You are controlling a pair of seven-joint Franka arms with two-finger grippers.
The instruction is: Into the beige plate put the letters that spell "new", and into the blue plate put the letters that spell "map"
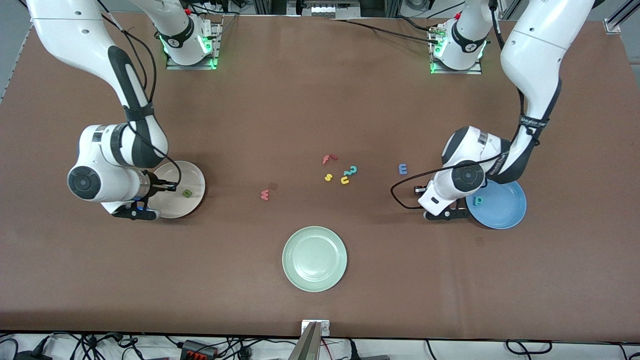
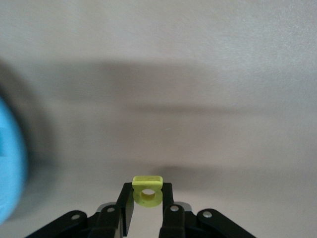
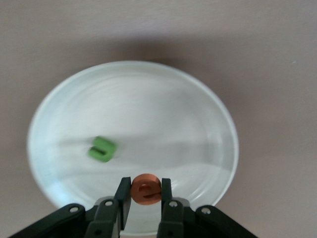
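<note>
My right gripper [image 3: 146,187] is shut on the orange e [image 3: 146,190], low over the beige plate [image 3: 208,124]. The green n [image 3: 102,148] lies in that plate [image 1: 192,172], where it also shows as the n [image 1: 187,193] beside the right gripper [image 1: 136,212]. My left gripper [image 2: 147,187] is shut on the yellow a [image 2: 147,194] over the table beside the blue plate [image 1: 505,210]. The teal p [image 1: 478,200] lies in the blue plate. The blue m [image 1: 402,169] and the pinkish-red w [image 1: 265,195] lie loose on the table. The left gripper [image 1: 444,214] is mostly hidden under its wrist.
A red f [image 1: 327,159], a yellow s [image 1: 328,177], a yellow u [image 1: 345,180] and a teal squiggle [image 1: 352,170] cluster mid-table. A pale green plate [image 1: 314,258] sits nearer the front camera. The blue plate's edge [image 2: 9,168] shows in the left wrist view.
</note>
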